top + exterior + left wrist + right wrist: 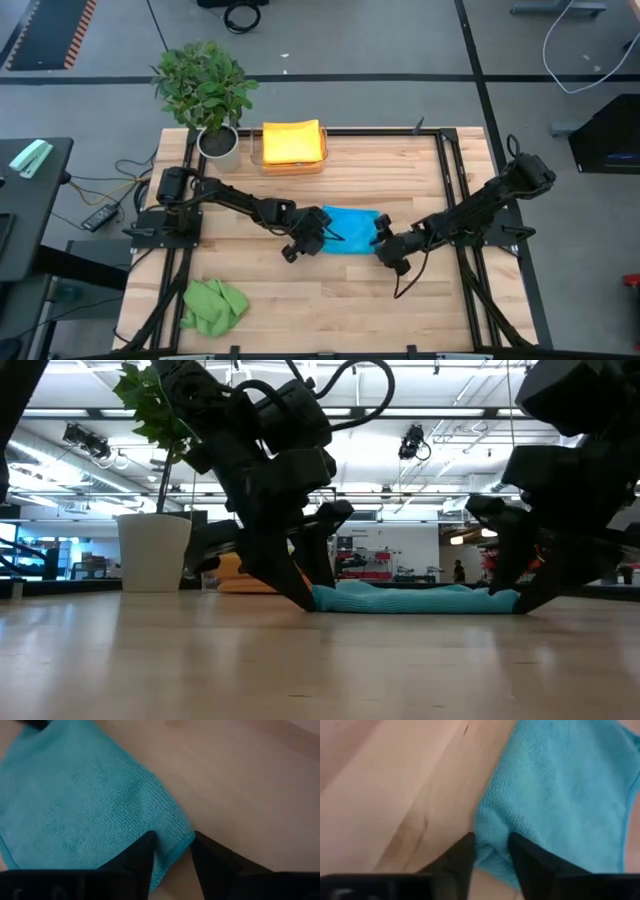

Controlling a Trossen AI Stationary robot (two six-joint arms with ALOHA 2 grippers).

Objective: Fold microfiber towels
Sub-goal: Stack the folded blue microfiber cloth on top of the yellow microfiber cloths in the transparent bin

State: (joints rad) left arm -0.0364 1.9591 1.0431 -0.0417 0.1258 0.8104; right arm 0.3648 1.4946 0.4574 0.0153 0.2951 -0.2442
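Note:
A blue microfiber towel (350, 232) lies as a flat strip in the middle of the wooden table; the low view shows it lying low on the wood (410, 598). My left gripper (318, 236) is at its left end, fingertips down on the table (310, 600), closing on a corner. My right gripper (384, 242) is at the right end (515, 600), closing on the corner there. A crumpled green towel (213, 305) lies at the near left. Folded yellow and orange towels (293, 143) sit stacked at the far edge. My left gripper is closing on the blue towel's left near corner (175, 842) with its two fingers, slanting down from the table's left. The corner bunches slightly between the fingers (145, 857). The towel lies flat on the table. My right gripper is closing on the towel's right near corner (492, 837) with its two fingers, slanting down from the right. The cloth puckers between the fingers (522, 855). The rest of the towel lies on the wood.
A potted plant (205, 85) stands at the table's far left corner, beside the clear tray (262, 160) that holds the stacked towels. Black frame rails (450, 190) run along the table's right side. Bare wood lies near the front edge (330, 300).

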